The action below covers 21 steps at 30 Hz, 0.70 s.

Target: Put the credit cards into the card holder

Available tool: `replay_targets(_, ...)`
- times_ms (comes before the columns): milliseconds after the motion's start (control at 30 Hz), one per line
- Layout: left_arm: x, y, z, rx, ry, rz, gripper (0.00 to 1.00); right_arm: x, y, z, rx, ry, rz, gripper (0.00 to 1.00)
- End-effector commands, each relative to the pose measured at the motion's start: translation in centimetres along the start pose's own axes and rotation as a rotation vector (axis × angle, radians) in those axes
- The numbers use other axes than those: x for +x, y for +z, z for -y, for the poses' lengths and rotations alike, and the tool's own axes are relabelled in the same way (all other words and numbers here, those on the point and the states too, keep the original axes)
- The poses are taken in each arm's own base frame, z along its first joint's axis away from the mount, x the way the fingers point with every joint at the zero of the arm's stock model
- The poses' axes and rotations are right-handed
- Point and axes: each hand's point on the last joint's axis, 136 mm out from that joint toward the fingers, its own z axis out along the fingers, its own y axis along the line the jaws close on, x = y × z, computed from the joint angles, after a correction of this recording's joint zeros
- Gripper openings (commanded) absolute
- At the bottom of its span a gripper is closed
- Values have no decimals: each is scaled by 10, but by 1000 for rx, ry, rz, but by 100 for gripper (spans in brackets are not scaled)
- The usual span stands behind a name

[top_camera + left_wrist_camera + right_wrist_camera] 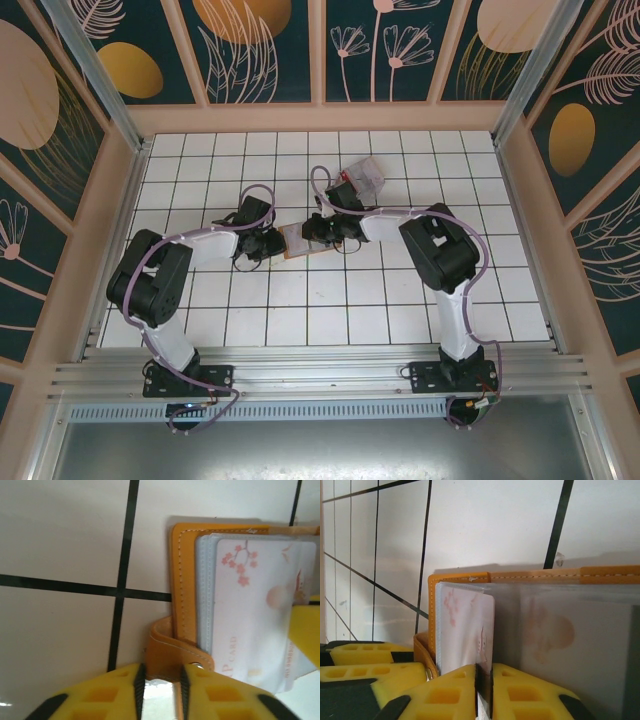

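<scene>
Card holder [297, 241], orange-tan with pale stitching, lies open mid-tabletop [300, 310] between the arms. A white, blossom-printed card [250, 610] sits in its clear sleeve [560, 630]. Right end effector [483, 672] has its jaws slightly apart at a sleeve edge. Left end effector [161, 672] straddles the strap [167, 647], jaws slightly apart; I can't tell if it grips.

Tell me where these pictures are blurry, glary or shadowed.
Left wrist view: the left claw is out of focus up close, with a bright glint in its gap, and the print on the card is soft. Right wrist view: the card holder throws a soft shadow on the tile behind, and its clear sleeve looks hazy. Top view: evenly lit, no glare.
</scene>
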Motion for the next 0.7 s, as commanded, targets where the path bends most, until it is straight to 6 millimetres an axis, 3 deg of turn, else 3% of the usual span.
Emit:
replay_targets(0,-7,-14,13,33,1,14,38,0,-20,3,58,-23,-1,20)
replay_targets(233,-51,-62,34,74,19,133,43,-12,-63,5,71,-34,51,28)
replay_targets(333,-71,-69,35,74,26,165,44,-1,-72,5,67,-38,36,29)
replay_targets(433,-89,-64,41,84,42,176,43,16,-78,8,60,-37,13,29)
replay_targets(667,-110,-12,54,111,89,97,40,57,-95,22,79,3,-27,28)
